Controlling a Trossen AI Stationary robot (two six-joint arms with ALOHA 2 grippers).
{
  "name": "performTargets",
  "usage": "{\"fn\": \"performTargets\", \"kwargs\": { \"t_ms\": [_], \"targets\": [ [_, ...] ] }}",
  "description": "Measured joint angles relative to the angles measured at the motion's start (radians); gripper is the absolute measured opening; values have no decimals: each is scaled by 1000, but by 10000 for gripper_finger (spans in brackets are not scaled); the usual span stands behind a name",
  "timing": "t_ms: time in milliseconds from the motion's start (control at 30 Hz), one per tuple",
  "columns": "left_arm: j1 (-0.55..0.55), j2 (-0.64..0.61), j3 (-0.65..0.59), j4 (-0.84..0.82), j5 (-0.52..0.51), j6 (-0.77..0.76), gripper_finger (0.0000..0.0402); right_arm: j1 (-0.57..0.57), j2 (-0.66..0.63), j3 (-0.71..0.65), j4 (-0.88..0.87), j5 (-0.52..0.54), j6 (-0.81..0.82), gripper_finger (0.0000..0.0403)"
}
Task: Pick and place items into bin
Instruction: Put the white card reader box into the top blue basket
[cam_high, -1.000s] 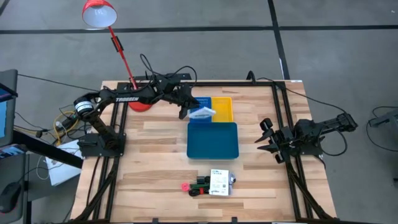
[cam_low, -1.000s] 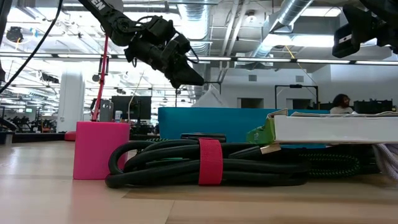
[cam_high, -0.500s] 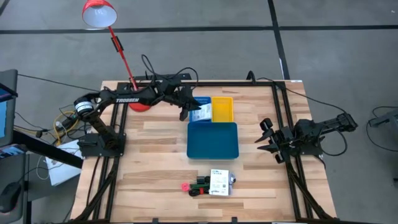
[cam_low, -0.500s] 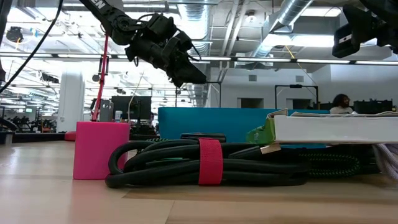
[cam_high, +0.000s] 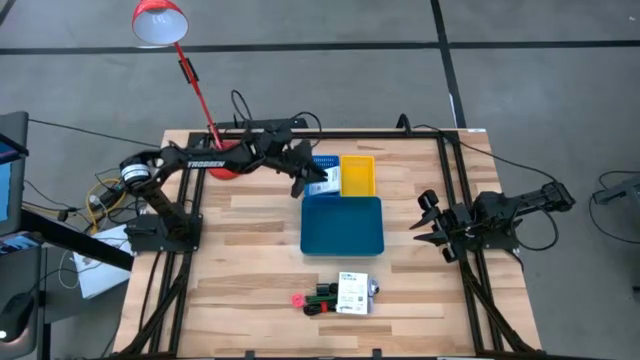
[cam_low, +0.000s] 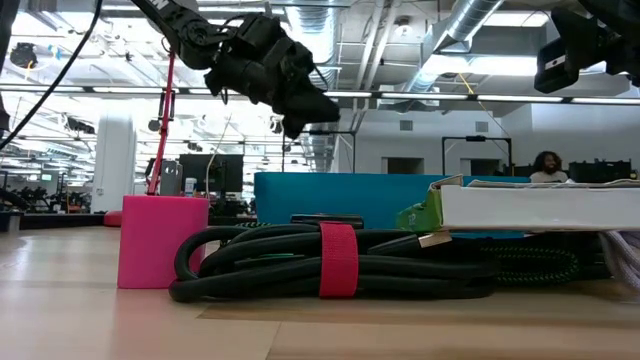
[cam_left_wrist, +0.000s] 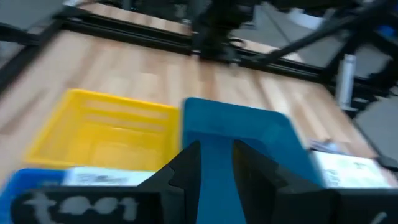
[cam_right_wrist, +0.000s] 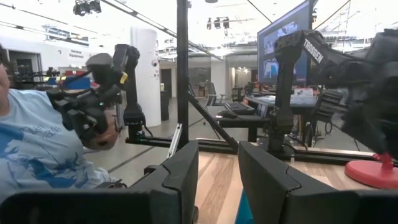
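My left gripper (cam_high: 303, 186) (cam_left_wrist: 216, 149) hangs open and holds nothing, above the near left corner of the small blue tray (cam_high: 325, 162). A white packet (cam_high: 322, 185) (cam_left_wrist: 106, 177) lies in that tray. The yellow tray (cam_high: 357, 175) stands beside it, and the large teal tray (cam_high: 342, 225) just in front. Near the table's front edge lie a pink block (cam_high: 298, 299) (cam_low: 163, 240), a coiled black cable (cam_low: 340, 262) and a second white packet (cam_high: 352, 293) (cam_low: 540, 208). My right gripper (cam_high: 422, 222) (cam_right_wrist: 217, 155) waits open at the table's right side.
A red lamp (cam_high: 160, 20) stands on its base (cam_high: 222, 165) at the far left corner, close behind my left arm. Black frame rails run along the table's edges. A person in a light blue shirt (cam_right_wrist: 37, 143) shows beyond the table.
My left gripper has risen a little above the small trays and rolled about its own axis, its fingers still apart. The white packet, which lay tilted across the blue tray's edge toward the yellow tray, now lies lower inside the blue tray.
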Motion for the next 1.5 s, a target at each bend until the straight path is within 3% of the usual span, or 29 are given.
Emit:
{"fn": "performTargets", "kwargs": {
  "t_ms": [300, 500, 667, 967, 1200, 1367, 1500],
  "targets": [
    [-153, 0, 0, -103, 34, 95, 78, 0, 0, 0, 0, 0, 0, 108],
    [-232, -14, -13, -125, 30, 36, 78, 0, 0, 0, 0, 0, 0, 108],
    [-261, -134, -113, 45, -64, -91, 78, 0, 0, 0, 0, 0, 0, 108],
    [-294, -571, -475, 508, -164, -241, 77, 0, 0, 0, 0, 0, 0, 108],
    [-518, -796, -760, 696, -379, -195, 77, 0, 0, 0, 0, 0, 0, 108],
    [-706, -823, -879, 826, -579, -112, 77, 0, 0, 0, 0, 0, 0, 108],
    [-823, -797, -903, 865, -698, -30, 77, 0, 0, 0, 0, 0, 0, 108]
  ]
}}
